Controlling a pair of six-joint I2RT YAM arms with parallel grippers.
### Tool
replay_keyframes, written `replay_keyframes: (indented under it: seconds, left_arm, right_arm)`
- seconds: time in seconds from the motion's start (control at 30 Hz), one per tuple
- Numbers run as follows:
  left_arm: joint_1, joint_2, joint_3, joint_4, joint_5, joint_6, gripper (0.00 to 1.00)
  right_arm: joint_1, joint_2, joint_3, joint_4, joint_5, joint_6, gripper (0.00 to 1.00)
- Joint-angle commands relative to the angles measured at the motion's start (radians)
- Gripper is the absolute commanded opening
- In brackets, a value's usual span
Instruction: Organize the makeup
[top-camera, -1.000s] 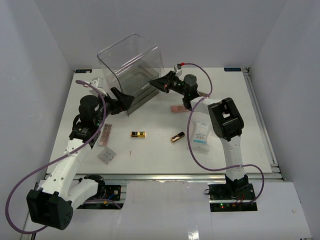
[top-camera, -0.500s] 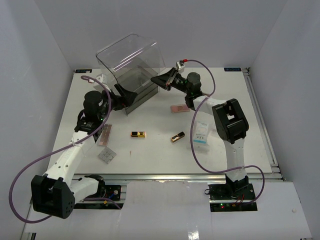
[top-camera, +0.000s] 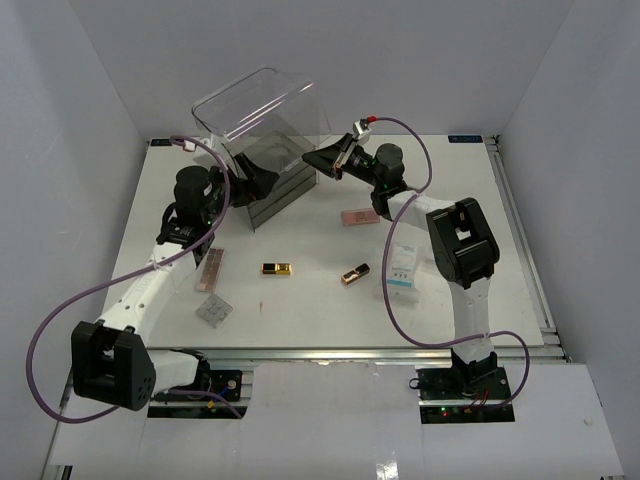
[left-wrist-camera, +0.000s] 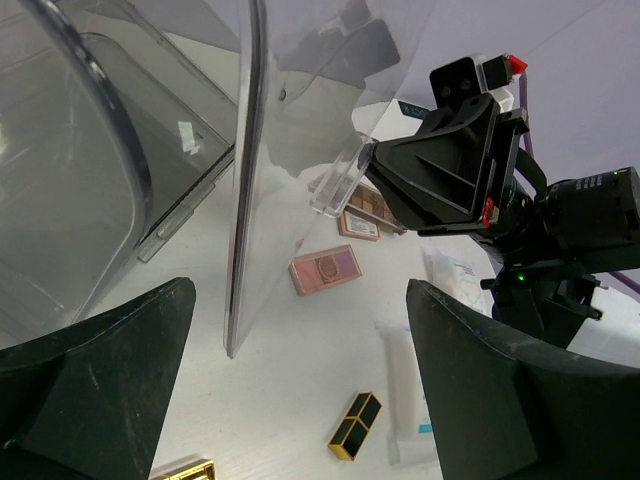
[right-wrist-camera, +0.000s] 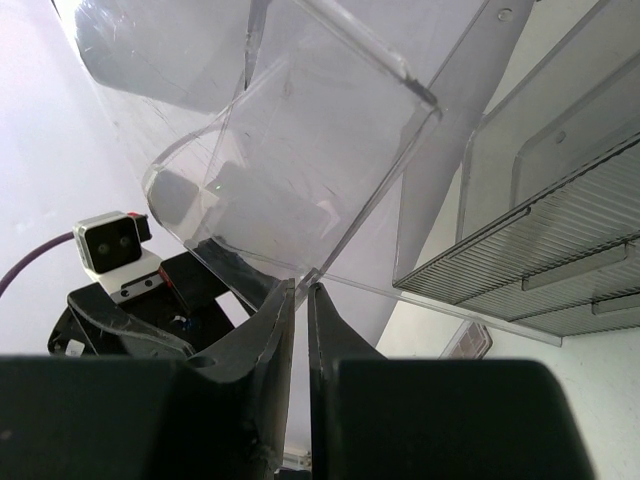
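My right gripper (top-camera: 318, 160) is shut on the front edge of the clear acrylic box's lid (top-camera: 258, 108) and holds it tilted up; its closed fingertips (right-wrist-camera: 300, 288) pinch the thin clear wall (right-wrist-camera: 330, 150). My left gripper (top-camera: 262, 178) is open and empty, its jaws either side of the lid's lower edge (left-wrist-camera: 240, 200). On the table lie a pink palette (top-camera: 354, 217) (left-wrist-camera: 324, 268), two gold-black cases (top-camera: 277, 268) (top-camera: 353, 273), a white-teal packet (top-camera: 402, 265), a brown palette (top-camera: 212, 268) and a grey square palette (top-camera: 213, 310).
The box's ribbed drawer base (top-camera: 285, 185) (right-wrist-camera: 520, 250) stands at the back centre under the raised lid. White walls enclose the table on three sides. The right arm's cable (top-camera: 385, 290) loops over the table near the packet.
My left gripper has moved away from me and right, up under the lid's lower edge. The lid has tipped a little higher in my right gripper.
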Motion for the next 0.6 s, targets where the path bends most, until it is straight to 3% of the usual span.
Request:
replay_keyframes:
  seconds: [0.0,0.13,0.4,0.57]
  left_arm:
    - [0.004,0.023,0.062,0.041,0.035,0.007,0.98]
    - [0.005,0.029,0.063,0.061,0.055,-0.006,0.96]
    - [0.005,0.000,0.078,0.078,0.119,-0.053,0.72]
    - [0.005,-0.007,0.100,0.074,0.129,-0.071,0.63]
  right_arm:
    - [0.005,-0.082,0.015,0.116,-0.007,-0.005,0.12]
    - [0.004,-0.087,0.011,0.116,-0.016,-0.003,0.13]
    - [-0.003,-0.135,-0.028,0.087,-0.069,-0.056,0.47]
    - [-0.035,-0.236,-0.159,0.051,-0.118,-0.143,0.60]
